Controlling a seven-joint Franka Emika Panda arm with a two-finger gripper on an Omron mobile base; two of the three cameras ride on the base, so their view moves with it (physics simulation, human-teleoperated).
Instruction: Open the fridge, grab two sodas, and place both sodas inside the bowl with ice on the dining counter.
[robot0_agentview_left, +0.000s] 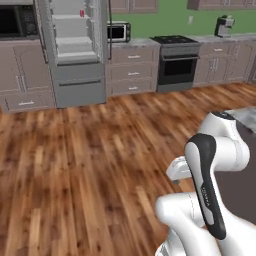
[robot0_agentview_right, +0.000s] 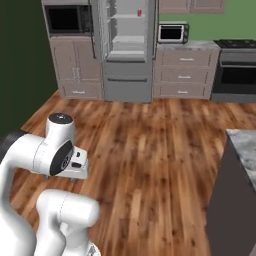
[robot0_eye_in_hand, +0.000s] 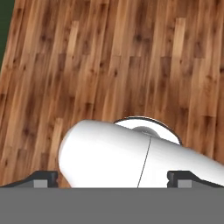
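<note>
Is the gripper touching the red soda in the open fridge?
Apart. The hand view shows the gripper with jaws spread over bare wooden floor; the left base view shows the red soda far off on a fridge shelf.

a grey fridge (robot0_agentview_right: 127, 50) stands open across a wooden floor (robot0_agentview_right: 150, 150), a small red soda (robot0_agentview_right: 140, 13) on an upper shelf. a black microwave (robot0_agentview_right: 67, 19) sits to its left, a toaster oven (robot0_agentview_right: 172, 33) to its right. the marbled dining counter (robot0_agentview_right: 245, 147) edges in at right. the white arm (robot0_agentview_right: 40, 165) folds at lower left.
</note>
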